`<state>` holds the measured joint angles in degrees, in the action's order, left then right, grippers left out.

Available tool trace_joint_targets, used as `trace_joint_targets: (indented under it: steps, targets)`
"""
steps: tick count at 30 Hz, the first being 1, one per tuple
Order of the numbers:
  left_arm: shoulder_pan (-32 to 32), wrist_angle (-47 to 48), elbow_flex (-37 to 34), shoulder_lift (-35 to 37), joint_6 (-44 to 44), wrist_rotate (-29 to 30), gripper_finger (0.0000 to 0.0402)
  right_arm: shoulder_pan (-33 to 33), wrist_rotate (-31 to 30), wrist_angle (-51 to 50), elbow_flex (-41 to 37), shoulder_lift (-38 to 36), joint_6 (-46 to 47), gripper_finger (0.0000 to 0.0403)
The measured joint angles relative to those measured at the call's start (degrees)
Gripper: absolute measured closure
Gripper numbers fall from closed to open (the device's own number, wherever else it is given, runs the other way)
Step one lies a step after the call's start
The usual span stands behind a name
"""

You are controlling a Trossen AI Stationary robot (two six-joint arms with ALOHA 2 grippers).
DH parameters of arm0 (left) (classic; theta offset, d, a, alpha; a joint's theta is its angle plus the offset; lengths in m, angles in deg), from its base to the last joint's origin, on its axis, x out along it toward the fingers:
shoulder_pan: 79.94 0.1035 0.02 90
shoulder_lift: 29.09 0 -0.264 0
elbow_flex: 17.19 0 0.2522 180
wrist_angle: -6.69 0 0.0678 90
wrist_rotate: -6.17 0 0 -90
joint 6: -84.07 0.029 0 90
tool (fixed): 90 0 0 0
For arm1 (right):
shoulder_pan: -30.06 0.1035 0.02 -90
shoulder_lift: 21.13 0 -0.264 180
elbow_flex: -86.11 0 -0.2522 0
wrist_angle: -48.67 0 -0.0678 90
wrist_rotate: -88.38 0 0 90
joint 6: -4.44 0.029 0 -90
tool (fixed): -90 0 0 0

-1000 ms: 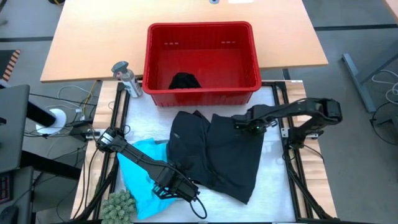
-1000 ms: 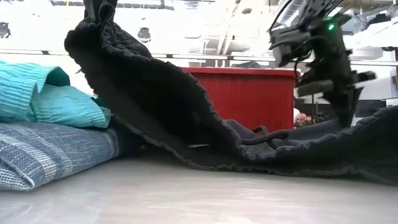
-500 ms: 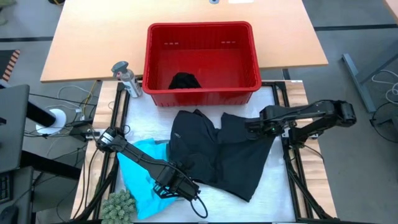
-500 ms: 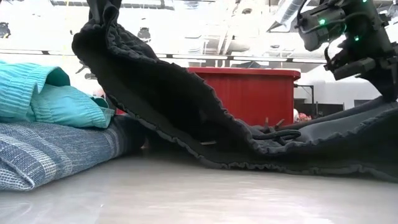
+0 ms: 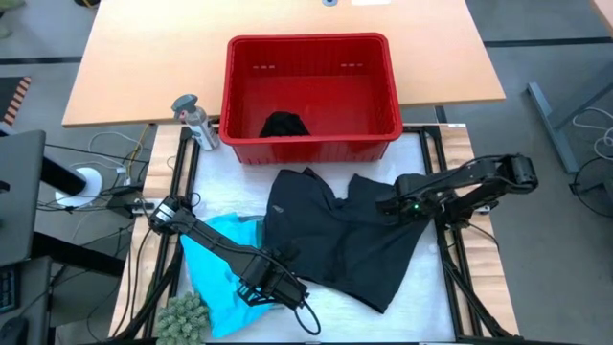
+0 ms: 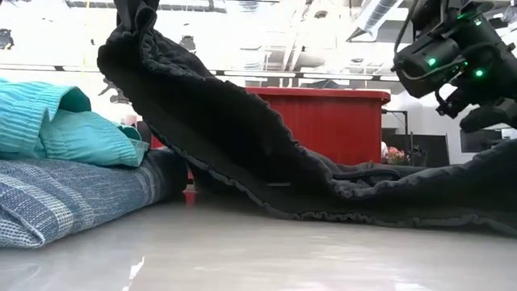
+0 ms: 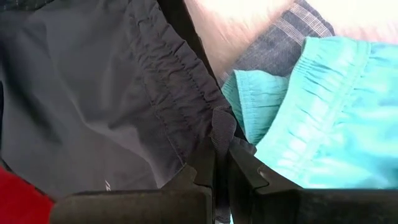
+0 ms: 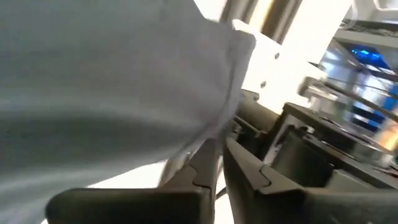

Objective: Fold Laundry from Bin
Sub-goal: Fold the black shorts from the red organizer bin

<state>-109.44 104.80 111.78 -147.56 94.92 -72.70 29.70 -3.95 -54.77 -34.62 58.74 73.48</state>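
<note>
No readable text anywhere as far as I can see, the only hint is a tiny pale mark on the black garment [image 7: 93, 93], way too small to read.

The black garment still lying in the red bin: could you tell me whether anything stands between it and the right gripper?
Nothing covers the black garment in the bin. The red bin's near wall stands between it and the right gripper, which is low over the black shorts, so it must go over the rim.
</note>
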Motion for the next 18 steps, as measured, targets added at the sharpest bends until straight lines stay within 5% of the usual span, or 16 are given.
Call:
trace_joint_targets:
  steps: [10, 18]
  targets:
    - [0.0, -0.5, 0.0, 0.0, 0.4, -0.2, 0.0401, 3.0, -3.3, 0.3, 5.5, -9.2, 4.3, 0.0279]
    - [0.0, -1.1, 0.0, 0.0, 0.7, -0.1, 0.0401, 22.6, 2.4, 36.5, 7.3, -18.1, -10.5, 0.0238]
